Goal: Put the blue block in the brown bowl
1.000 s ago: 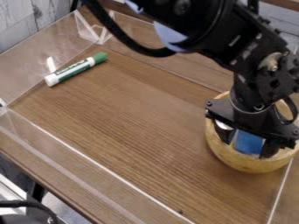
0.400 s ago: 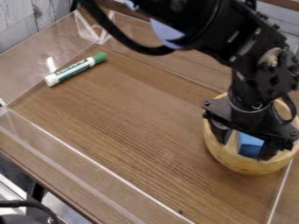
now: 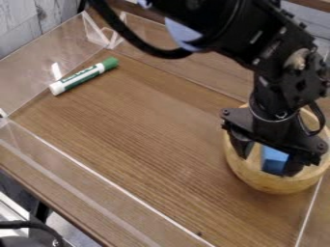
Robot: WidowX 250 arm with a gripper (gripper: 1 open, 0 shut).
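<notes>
Black arm enters from the top of the view and bends down at the right side of the wooden table point(image 3: 142, 125), wrist steeply pitched so the gripper point(image 3: 273, 154) points almost straight down over the brown bowl point(image 3: 271, 174). Bowl sits near the table's right edge, close to the clear wall there. Gripper fingers stand wide apart, tips low over the bowl's opening and straddling the blue block point(image 3: 275, 159). Block shows between the fingers, inside the bowl's rim; fingers do not appear clamped on it, though whether they graze its sides cannot be told from this angle. Most of the bowl's far rim is hidden behind the gripper body; the near rim and front wall are visible. A white marker with a green cap point(image 3: 83, 75) lies flat at the far left of the table, well apart from bowl and arm, angled diagonally.
</notes>
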